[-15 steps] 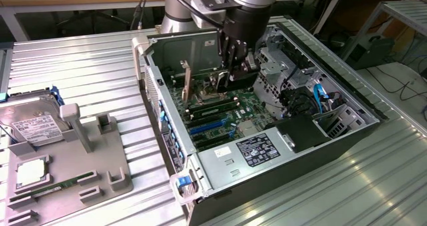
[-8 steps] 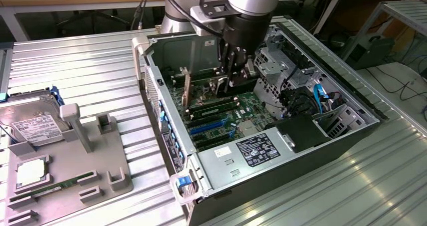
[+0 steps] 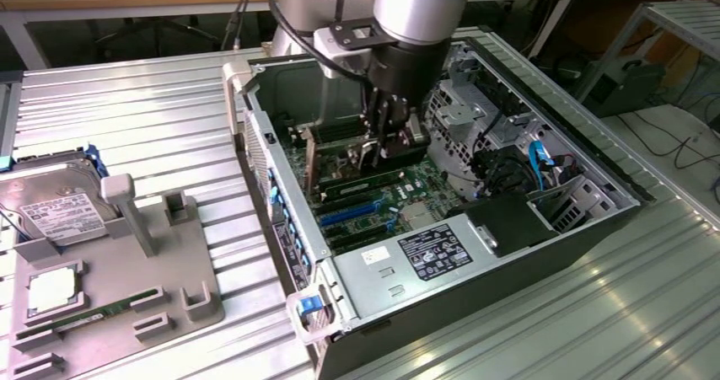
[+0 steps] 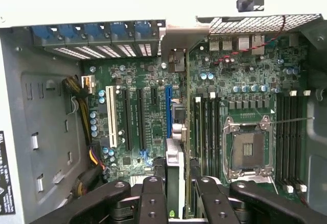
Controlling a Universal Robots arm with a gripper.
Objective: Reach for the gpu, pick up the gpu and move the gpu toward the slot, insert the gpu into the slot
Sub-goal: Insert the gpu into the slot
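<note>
I have the pincer (image 4: 176, 185) narrow, clamped on the upper edge of the thin, flat, dark circuit card with the silver end bracket, the gpu (image 4: 174, 165). The card hangs on edge inside the open grey metal case (image 4: 46, 147), over the green motherboard (image 4: 134, 78) and in line with the long narrow blue plastic slot (image 4: 168, 109) (not seated, as far as I can judge). It should be light and stiff but fragile, so I'd hold the bare top edge, clear of the contacts. On the wrist view I count one gpu, one blue slot, one white strip (image 4: 110, 117) and two long black strips (image 4: 126, 119).
</note>
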